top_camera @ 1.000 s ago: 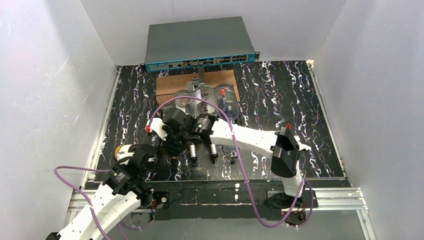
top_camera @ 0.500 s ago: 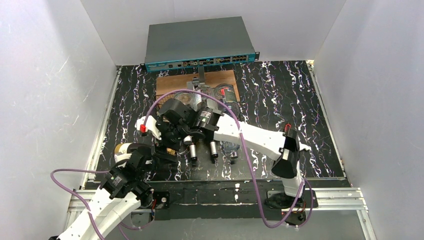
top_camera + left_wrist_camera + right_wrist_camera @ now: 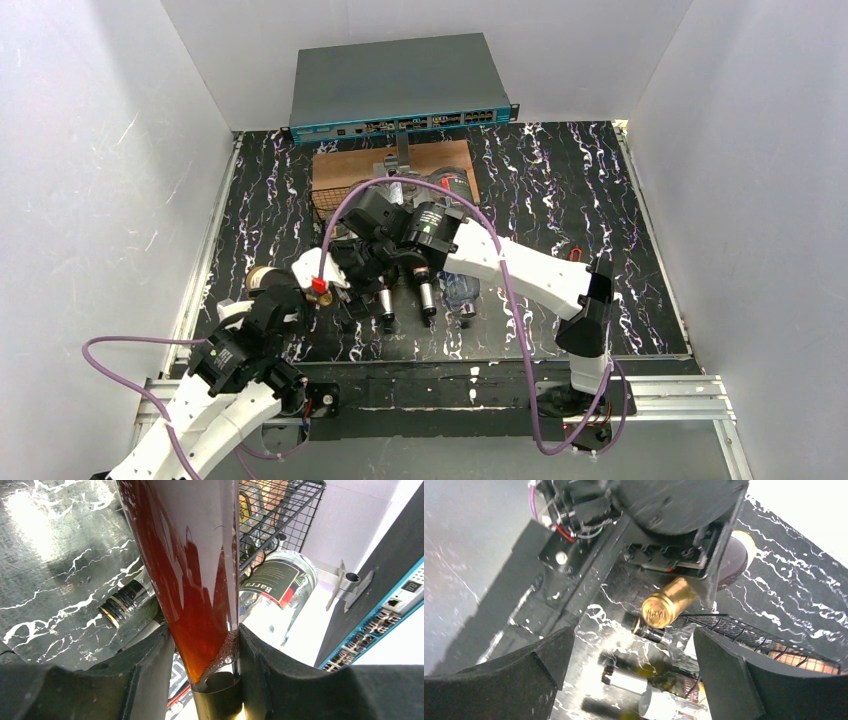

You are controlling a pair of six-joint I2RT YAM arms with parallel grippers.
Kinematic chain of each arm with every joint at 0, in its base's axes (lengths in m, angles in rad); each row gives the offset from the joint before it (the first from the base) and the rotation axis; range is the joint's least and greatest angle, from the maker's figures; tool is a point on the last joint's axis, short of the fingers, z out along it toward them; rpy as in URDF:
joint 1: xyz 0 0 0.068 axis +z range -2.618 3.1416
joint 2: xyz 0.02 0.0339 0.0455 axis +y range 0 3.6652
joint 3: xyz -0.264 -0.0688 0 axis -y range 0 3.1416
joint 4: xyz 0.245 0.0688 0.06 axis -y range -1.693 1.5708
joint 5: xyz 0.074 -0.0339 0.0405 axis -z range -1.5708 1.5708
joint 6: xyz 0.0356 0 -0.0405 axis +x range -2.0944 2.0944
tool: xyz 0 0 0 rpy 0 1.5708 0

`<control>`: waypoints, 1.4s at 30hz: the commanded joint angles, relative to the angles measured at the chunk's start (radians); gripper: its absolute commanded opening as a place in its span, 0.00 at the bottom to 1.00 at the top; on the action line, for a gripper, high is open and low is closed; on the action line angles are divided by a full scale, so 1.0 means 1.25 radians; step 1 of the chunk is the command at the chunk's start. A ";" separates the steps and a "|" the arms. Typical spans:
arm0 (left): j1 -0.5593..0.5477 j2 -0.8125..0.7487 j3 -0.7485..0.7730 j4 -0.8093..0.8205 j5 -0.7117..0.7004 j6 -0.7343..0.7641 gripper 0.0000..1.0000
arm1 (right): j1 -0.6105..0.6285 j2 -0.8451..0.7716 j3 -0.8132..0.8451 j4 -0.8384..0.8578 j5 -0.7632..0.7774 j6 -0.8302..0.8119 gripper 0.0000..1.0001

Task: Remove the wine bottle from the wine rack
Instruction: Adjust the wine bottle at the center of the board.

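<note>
- Left wrist view shows your left hand (image 3: 205, 667) clenched on the wine bottle (image 3: 195, 570) at its narrow end, just above the gold foil (image 3: 216, 700). The heavy, liquid-filled body reaches well past the fingers. Smooth, tapering glass gripped that low is likely to pivot or slide through if you swing it fast.
- That bottle is out of the wine rack (image 3: 280, 515), off to the rack's left over the front-left part of the worktop (image 3: 560, 200). You cannot tell whether it touches the worktop, so if you lower it blind the base may strike hard.
- A black-capped neck (image 3: 120, 606) of a neighbouring bottle lies just beside the held one. If you drift sideways toward the rack, you risk knocking it and setting it rolling in its cradle.
- Your right hand (image 3: 634, 680) is spread wide and grasps nothing, with the gold foil close ahead of its fingers. A small forward nudge would hit the cap and lever the bottle round in the left hand's hold.
- Further right, the purple cable (image 3: 410, 180) arches over the rack, and the right arm reaches across a clear labelled bottle (image 3: 280, 580). If you pull that arm back low, the cable or the arm could catch a bottle and drag it out.
</note>
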 commanded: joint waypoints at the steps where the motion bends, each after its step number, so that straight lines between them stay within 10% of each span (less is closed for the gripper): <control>1: -0.002 -0.026 0.070 0.064 -0.118 -0.017 0.00 | 0.001 0.000 -0.007 -0.031 -0.022 -0.242 0.98; 31: -0.002 0.075 0.216 0.065 -0.216 -0.111 0.00 | -0.069 0.025 0.069 0.025 -0.127 -0.101 0.98; 42: -0.001 0.070 0.208 0.067 -0.220 -0.160 0.00 | -0.030 0.091 0.120 0.090 -0.123 -0.029 0.84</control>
